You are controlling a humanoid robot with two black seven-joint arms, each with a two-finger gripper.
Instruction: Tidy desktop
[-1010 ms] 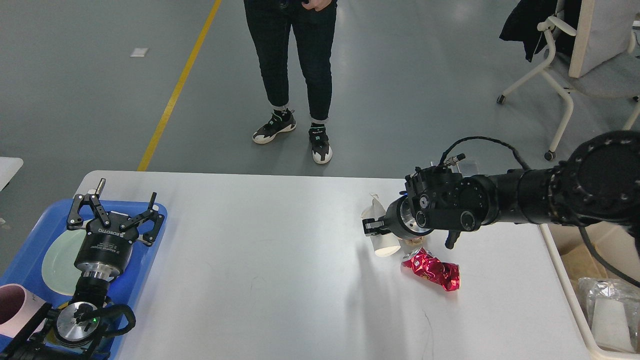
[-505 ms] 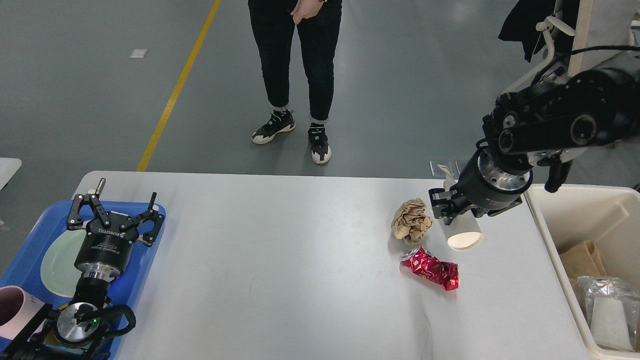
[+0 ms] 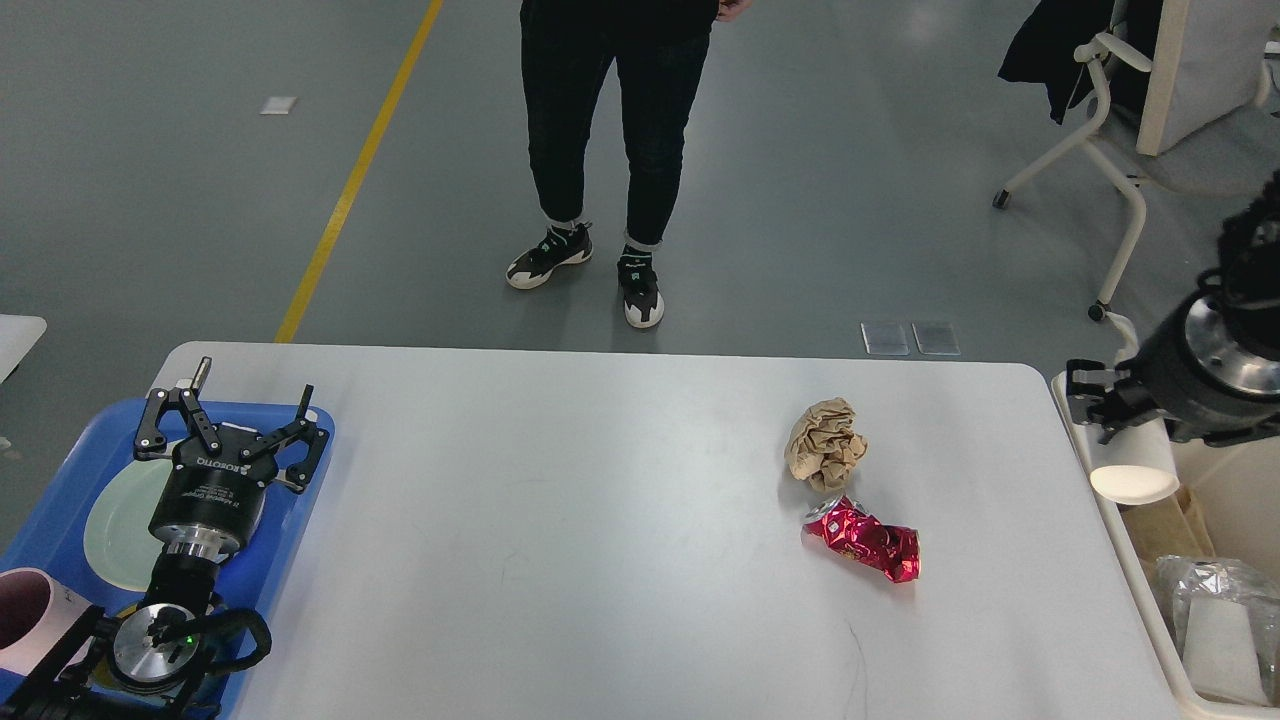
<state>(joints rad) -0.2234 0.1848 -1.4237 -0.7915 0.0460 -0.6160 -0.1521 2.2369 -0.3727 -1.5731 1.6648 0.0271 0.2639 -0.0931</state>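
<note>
Grey workshop floor behind, white desktop [image 3: 560, 520] filling the foreground: a paper cup [image 3: 1133, 470] has been carried off it to the right.

Within the last second the cup was lifted from beside the crumpled brown paper [image 3: 825, 444] and crushed red can [image 3: 862, 541], and is now held pinched by the right gripper [image 3: 1100, 405] over the rim of the cream bin [image 3: 1120, 540]; release there is judged next, two items remaining. The left gripper [image 3: 232, 425] hangs over the blue tray [image 3: 60, 520], fingers spread, unmoved. The right fingers are dark and small; the bin is cut off by the frame edge.
</note>
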